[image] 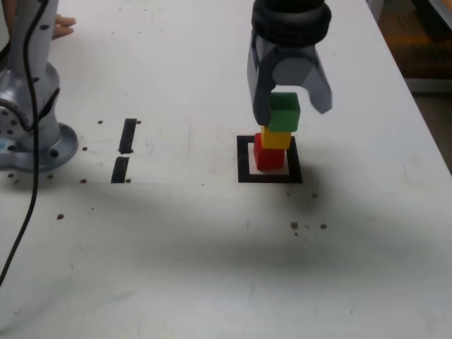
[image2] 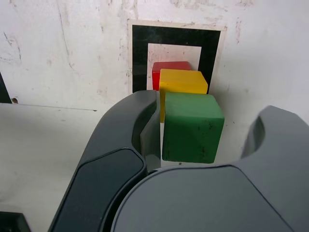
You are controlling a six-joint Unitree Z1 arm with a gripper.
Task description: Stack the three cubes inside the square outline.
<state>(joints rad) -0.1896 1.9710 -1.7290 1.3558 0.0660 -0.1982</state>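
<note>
Three cubes stand in a stack inside the square outline (image: 244, 159): the red cube (image: 269, 157) at the bottom, the yellow cube (image: 276, 138) on it, the green cube (image: 284, 111) on top, each a little offset. My gripper (image: 289, 111) hangs over the stack with its jaws on either side of the green cube. In the wrist view the green cube (image2: 192, 126) sits close against one jaw, and a clear gap separates it from the other. The gripper (image2: 206, 116) is open. Below show the yellow cube (image2: 182, 81), the red cube (image2: 166, 67) and the outline (image2: 140, 53).
Two short black tape strips (image: 128, 134) (image: 120, 169) lie on the exterior view's left of the stack. The arm's base (image: 28, 134) and a black cable (image: 28, 205) stand at the far left. A person's hand (image: 63, 27) rests at the top left. The table's edge (image: 424, 120) runs along the right.
</note>
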